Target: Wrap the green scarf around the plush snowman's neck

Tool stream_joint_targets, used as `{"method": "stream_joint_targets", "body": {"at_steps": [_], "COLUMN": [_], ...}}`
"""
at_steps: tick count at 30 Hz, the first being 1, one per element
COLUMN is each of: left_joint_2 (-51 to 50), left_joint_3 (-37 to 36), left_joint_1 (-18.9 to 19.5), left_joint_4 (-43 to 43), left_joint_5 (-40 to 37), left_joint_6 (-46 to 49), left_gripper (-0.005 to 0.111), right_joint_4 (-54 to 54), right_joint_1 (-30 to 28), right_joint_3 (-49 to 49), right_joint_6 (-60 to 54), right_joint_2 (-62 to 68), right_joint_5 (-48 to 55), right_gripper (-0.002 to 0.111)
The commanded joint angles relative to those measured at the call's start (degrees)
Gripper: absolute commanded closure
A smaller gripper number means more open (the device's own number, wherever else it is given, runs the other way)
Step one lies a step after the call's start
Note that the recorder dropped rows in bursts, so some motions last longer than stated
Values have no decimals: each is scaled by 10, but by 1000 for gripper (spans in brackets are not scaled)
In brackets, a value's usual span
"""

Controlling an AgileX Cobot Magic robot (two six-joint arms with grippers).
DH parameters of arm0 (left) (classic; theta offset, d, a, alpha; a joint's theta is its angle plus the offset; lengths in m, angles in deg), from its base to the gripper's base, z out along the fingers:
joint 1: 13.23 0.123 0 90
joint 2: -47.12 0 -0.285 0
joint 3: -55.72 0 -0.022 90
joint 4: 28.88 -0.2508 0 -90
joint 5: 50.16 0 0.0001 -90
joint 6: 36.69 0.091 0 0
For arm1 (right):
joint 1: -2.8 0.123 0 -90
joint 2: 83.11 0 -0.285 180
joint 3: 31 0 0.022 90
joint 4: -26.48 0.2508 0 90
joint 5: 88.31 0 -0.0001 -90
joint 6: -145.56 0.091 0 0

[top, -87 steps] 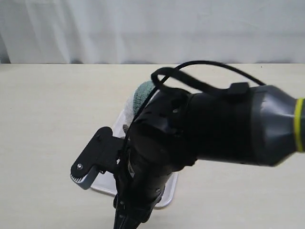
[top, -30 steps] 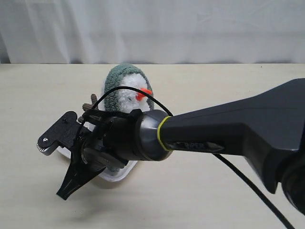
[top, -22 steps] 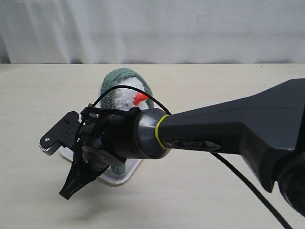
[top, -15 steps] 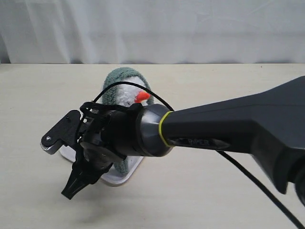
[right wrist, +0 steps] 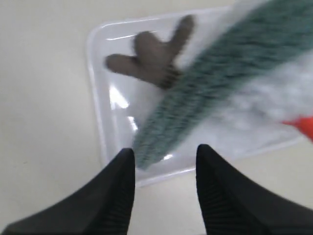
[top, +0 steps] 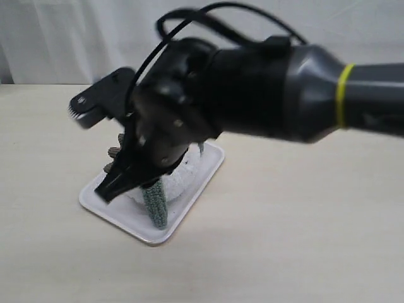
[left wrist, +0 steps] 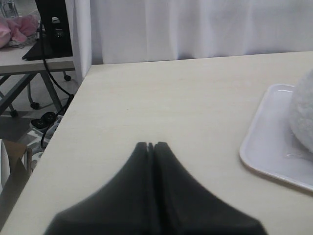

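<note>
The plush snowman (right wrist: 266, 105) stands on a white tray (right wrist: 95, 98); its brown twig arm (right wrist: 151, 54) and orange nose (right wrist: 305, 125) show in the right wrist view. The green scarf (right wrist: 210, 93) runs across its white body, and one scarf end (top: 154, 203) hangs down to the tray. My right gripper (right wrist: 164, 152) is open and empty, well above that scarf end. In the exterior view my right gripper (top: 113, 186) and its arm cover most of the snowman (top: 184, 173), neck included. My left gripper (left wrist: 150, 145) is shut over bare table beside the tray (left wrist: 264, 147).
The tray (top: 151, 235) lies on a pale wooden table (top: 303, 240) with a white curtain behind. In the left wrist view the table's side edge (left wrist: 73, 103) drops off to chair legs and cables on the floor.
My right gripper has stayed open. Its arm has risen and swung in front of the snowman, hiding the head that showed a second ago.
</note>
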Motion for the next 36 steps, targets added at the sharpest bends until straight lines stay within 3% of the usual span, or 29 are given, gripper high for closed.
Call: {"method": "stream_joint_targets", "body": {"at_steps": [1,6,14,25,36], "left_joint_2": [2,2,2,2,2], "left_joint_3": [-2,-2,-2,-2,-2], "left_joint_1": [1,1,1,1,1], "left_joint_4": [0,0,0,0,0], "left_joint_5": [6,6,6,6,6], "left_joint_6": [-1,-1,-1,-1,-1], "left_gripper": [107,107,107,107,107], "right_joint_4": [-4,61,313,326,336], "right_joint_1": [-64,-190,-323,-336,-336], "right_joint_3": [2,-1,0,1,1], "right_joint_6": [5,3,-207,-288,-290], "right_joint_2": [-52,-61,34,154,206], "right_joint_5": [15,-2,-4,-156,-192], "right_gripper": [69,69,69,69,69]}}
